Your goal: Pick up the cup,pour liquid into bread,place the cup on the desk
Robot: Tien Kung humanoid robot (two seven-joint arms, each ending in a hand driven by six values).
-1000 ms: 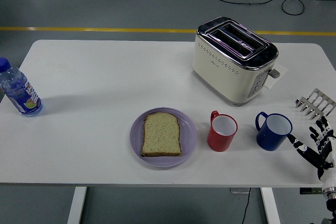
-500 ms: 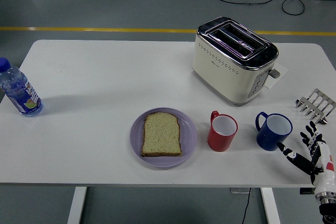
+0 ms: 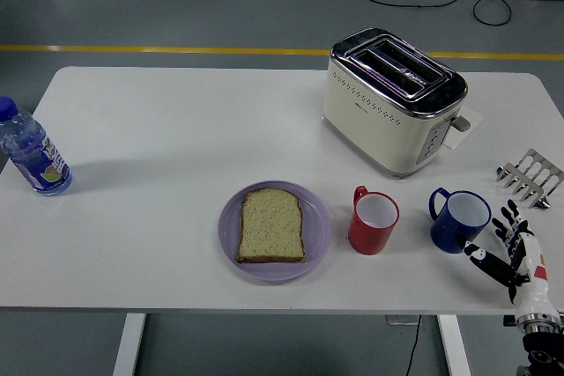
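On the white table (image 3: 176, 129), your right hand (image 3: 513, 253), fingers spread and empty, sits just right of the blue cup (image 3: 458, 220).

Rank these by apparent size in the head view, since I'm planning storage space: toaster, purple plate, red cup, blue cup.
1. toaster, clearly largest.
2. purple plate.
3. red cup and blue cup: they look about alike, so I won't rank them.
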